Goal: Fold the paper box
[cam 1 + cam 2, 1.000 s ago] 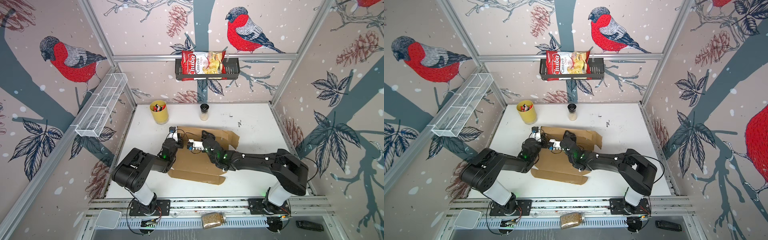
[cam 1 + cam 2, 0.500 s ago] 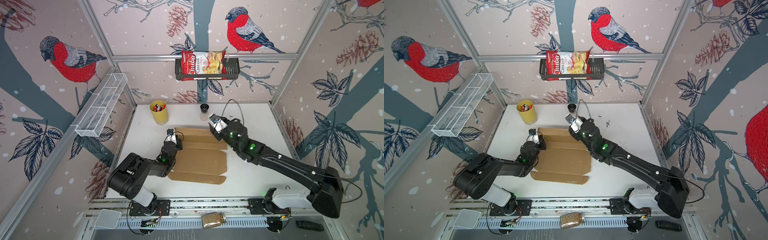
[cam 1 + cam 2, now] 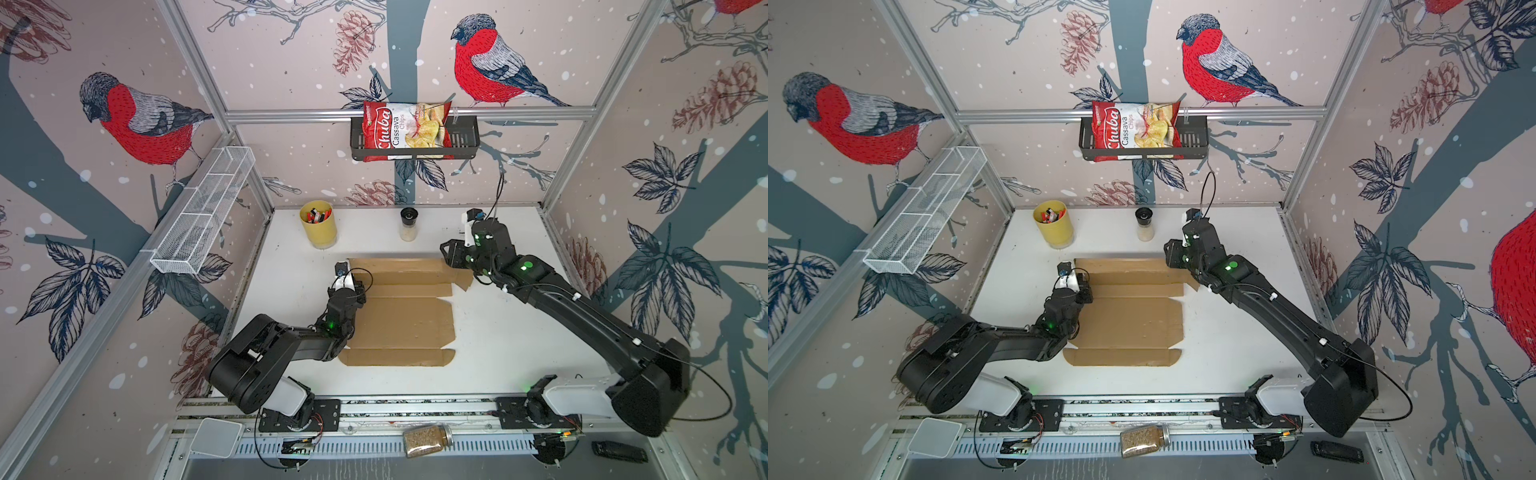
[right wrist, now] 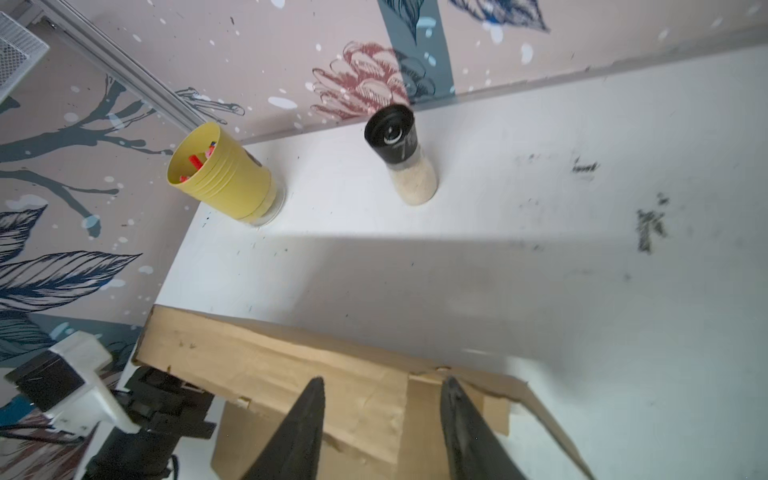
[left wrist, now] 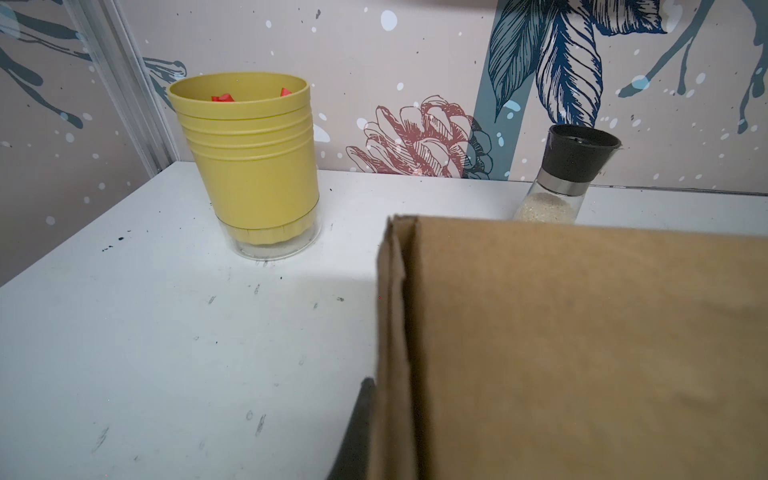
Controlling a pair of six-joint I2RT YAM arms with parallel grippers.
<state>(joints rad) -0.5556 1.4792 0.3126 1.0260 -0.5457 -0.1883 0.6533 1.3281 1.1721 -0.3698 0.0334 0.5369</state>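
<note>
The paper box (image 3: pixel 405 322) (image 3: pixel 1131 322) is a brown cardboard sheet that lies mostly flat in the middle of the white table (image 3: pixel 498 332). Its far strip (image 4: pixel 266 361) stands tilted up. My left gripper (image 3: pixel 356 286) (image 3: pixel 1084 289) is at the left end of that strip and shut on its edge. In the left wrist view one dark finger (image 5: pixel 360 411) presses against the cardboard edge (image 5: pixel 395 332), and the other finger is hidden behind it. My right gripper (image 3: pixel 451 254) (image 4: pixel 382 386) hovers open over the strip's right end, with nothing between its fingers.
At the back of the table stand a yellow cup (image 3: pixel 318 226) with red pieces in it and a spice grinder (image 3: pixel 408 224). A wire basket (image 3: pixel 203 212) hangs on the left wall. A black shelf (image 3: pixel 465 145) with a chips bag hangs on the back wall.
My right gripper has moved a little up and to the right, still near the right end of the cardboard's far strip. The cardboard now lies flatter. The left gripper stays put.
</note>
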